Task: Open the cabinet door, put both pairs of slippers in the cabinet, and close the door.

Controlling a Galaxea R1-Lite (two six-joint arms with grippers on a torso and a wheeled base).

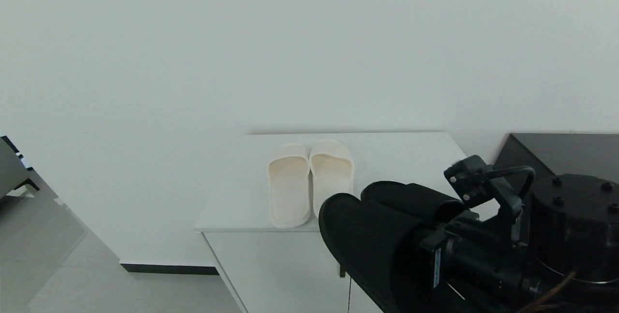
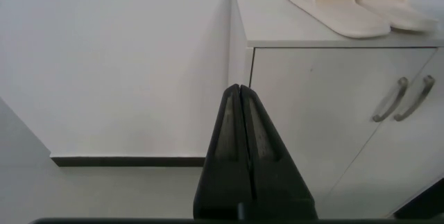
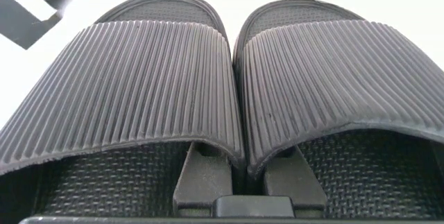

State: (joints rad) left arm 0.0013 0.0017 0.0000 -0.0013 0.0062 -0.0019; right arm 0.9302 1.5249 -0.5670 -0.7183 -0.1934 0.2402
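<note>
Black slippers (image 3: 139,85) are clamped side by side in the right tool (image 3: 243,163). Its two fingers run under the ribbed straps and pinch the pair's inner walls together, and the fingertips are hidden beneath the straps. The heels are cut off at the right wrist view's edge. From the head view the pair hangs in the air in front of the cabinet (image 1: 251,264), toes pointing toward it. It covers the right part of the cabinet's front and the near right corner of the top.

White slippers (image 1: 309,182) lie together on the cabinet top near its front edge, toes toward the wall. The heel of the right one is hidden behind the black pair.

In the left wrist view, the left tool (image 2: 239,92) sits low off the cabinet's left front corner, fingers pressed together with nothing between them. Past it, both doors (image 2: 312,113) look closed. Their two handles (image 2: 399,99) sit just beside each other at the seam. The lower part of the cabinet is cut off.
</note>
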